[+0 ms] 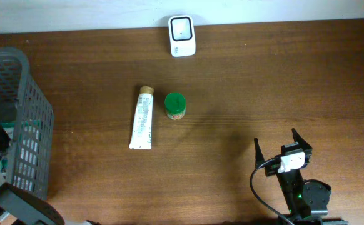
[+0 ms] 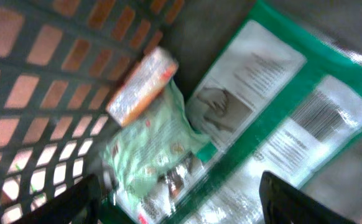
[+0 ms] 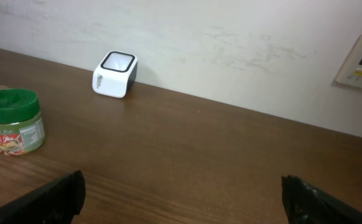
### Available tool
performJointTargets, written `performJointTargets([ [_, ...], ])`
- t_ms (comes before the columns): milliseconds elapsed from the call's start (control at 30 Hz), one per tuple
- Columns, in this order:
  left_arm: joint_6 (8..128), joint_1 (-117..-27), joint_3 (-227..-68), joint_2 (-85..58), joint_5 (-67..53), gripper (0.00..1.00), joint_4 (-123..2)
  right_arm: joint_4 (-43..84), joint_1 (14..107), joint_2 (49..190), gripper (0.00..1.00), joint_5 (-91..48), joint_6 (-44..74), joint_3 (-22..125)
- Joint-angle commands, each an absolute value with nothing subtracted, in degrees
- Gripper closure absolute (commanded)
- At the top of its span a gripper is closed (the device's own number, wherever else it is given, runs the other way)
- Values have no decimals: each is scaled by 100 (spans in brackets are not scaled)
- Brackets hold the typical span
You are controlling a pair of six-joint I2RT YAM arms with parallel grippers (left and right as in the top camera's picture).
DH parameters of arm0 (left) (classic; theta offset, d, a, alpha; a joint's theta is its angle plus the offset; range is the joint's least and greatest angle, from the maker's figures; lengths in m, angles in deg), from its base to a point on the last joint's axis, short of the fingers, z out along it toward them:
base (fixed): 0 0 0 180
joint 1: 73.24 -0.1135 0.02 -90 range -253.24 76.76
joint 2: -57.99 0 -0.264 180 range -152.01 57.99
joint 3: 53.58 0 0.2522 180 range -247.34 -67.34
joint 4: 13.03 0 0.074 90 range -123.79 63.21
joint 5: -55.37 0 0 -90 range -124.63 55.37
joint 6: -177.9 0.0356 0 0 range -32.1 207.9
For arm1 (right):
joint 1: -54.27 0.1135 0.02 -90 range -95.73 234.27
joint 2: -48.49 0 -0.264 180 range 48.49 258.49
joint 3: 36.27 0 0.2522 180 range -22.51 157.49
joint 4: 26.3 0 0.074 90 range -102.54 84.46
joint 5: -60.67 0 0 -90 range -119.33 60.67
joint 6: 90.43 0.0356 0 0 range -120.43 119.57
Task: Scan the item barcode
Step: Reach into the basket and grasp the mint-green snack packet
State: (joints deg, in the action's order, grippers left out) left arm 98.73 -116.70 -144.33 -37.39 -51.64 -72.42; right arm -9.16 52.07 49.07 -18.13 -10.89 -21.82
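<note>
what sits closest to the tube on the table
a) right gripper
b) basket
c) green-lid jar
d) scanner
c, the jar stands close beside the cap end of the tube with only a small gap, while the scanner sits well apart from both

Dark wood table [image 1: 244, 81], smooth; grey plastic lattice basket [image 1: 35, 125]; glossy green foil pouch [image 2: 274, 112].
</note>
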Motion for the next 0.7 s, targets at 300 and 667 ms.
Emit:
performJointTargets([
  [300,10651,-12405,-13679,-4547,-4867,30,-6212,-890,5249,4870,2,-1845,-1049,-2220],
  [667,10776,-12405,-13685,-4923,-4907,53,-6083,-890,5249,4870,2,-1845,-1049,-2220],
])
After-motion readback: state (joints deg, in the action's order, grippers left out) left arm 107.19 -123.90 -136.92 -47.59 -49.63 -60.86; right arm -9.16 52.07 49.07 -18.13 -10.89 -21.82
